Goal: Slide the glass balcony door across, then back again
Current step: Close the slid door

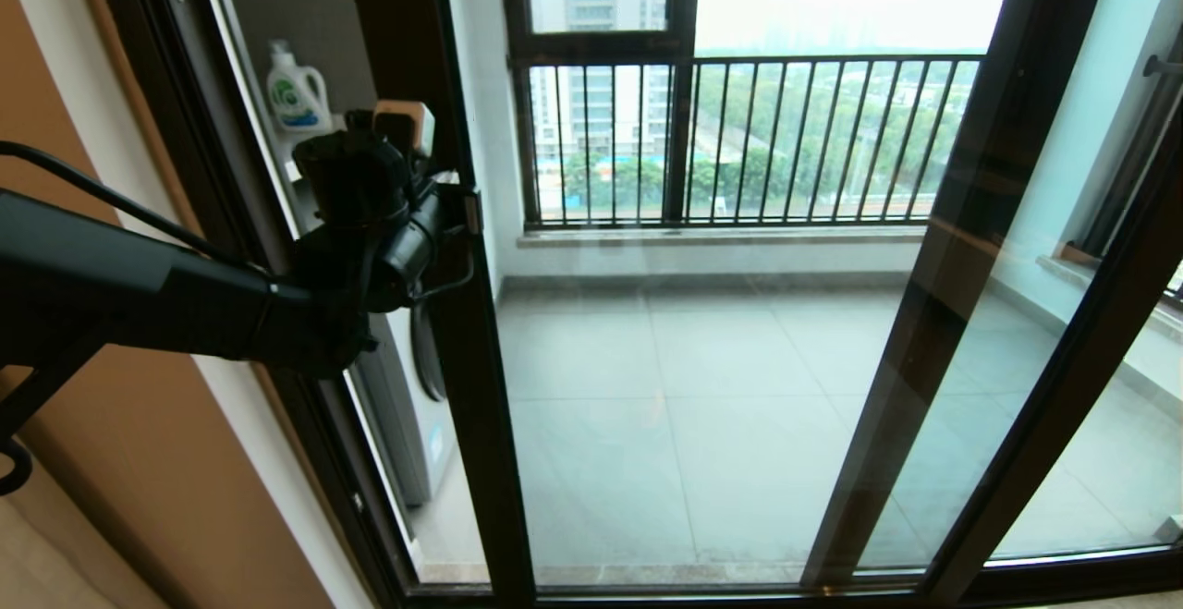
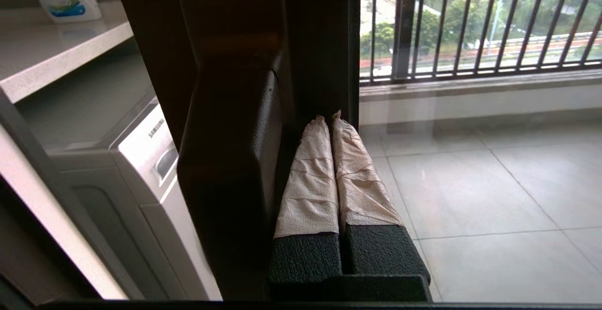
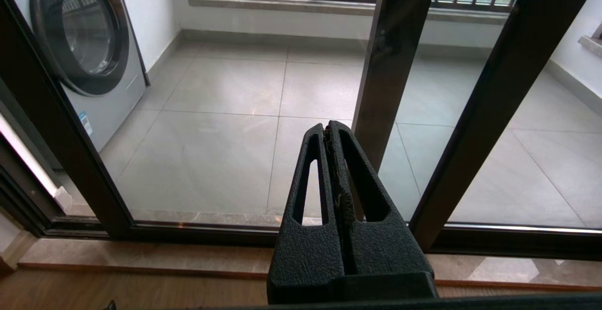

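The glass balcony door (image 1: 482, 424) is a tall clear panel in a dark frame, and it fills the middle of the head view. My left gripper (image 1: 459, 207) reaches its left upright at about mid height. In the left wrist view that left gripper (image 2: 329, 118) is shut, its paper-wrapped fingers (image 2: 308, 178) pressed together with nothing between them. They lie against the upright (image 2: 320, 42), beside the bulky dark handle (image 2: 230, 169). My right gripper (image 3: 328, 129) is shut and empty, low before the door's bottom rail (image 3: 202, 232). It is out of the head view.
A second framed panel's upright (image 1: 961, 221) shows through the glass. A washing machine (image 3: 89, 42) and a shelf with a detergent bottle (image 1: 296, 91) stand on the balcony at the left. The barred window (image 1: 739, 138) is at the back, the wall (image 1: 139, 461) at my left.
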Controlling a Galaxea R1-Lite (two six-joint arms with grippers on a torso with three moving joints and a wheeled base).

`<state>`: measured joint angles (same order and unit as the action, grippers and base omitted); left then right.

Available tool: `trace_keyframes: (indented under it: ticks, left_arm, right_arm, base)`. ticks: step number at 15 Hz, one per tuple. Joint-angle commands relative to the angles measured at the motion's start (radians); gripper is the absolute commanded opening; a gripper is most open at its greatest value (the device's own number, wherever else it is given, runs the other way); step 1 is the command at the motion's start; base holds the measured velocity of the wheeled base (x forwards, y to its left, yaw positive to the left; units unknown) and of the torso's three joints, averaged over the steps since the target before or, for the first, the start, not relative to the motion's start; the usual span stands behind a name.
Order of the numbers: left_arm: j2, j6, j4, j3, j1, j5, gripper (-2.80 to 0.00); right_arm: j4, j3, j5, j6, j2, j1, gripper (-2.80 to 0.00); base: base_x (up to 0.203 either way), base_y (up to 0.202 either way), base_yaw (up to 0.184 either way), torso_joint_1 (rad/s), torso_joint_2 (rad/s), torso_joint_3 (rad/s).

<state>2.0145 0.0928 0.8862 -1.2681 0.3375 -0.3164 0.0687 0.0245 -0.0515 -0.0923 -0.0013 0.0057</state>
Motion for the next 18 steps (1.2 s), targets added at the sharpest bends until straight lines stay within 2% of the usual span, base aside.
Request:
trace_keyframes:
  ticks: [1,5,10,13,18]
  left_arm:
    - [-0.007,0.001,0.008,0.001,-0.018,0.009,-2.80]
    - [-0.022,0.001,0.008,0.007,-0.093,0.043,-2.80]
    - [-0.049,-0.007,0.010,0.079,-0.165,0.098,-2.80]
    - [-0.051,-0.019,0.010,0.085,-0.203,0.105,-2.80]
    - [-0.046,-0.014,0.060,0.085,-0.274,0.143,-2.80]
  right_arm:
    - [0.000,0.000,-0.001,-0.001,0.001,0.000,-2.80]
    - [0.000,0.000,-0.001,-0.001,0.001,0.000,-2.80]
    - [0.000,0.000,-0.001,-0.001,0.001,0.000,-2.80]
    - [0.000,0.000,-0.001,-0.001,0.001,0.000,-2.80]
    - [0.000,0.000,-0.001,-0.001,0.001,0.000,-2.80]
  base:
    - [0.000,0.000,0.000,0.000,0.00,0.000]
    - [0.000,0.000,0.000,0.000,0.00,0.000]
    - [0.000,0.000,0.000,0.000,0.00,0.000]
    - [0.000,0.000,0.000,0.000,0.00,0.000]
    - [0.000,0.000,0.000,0.000,0.00,0.000]
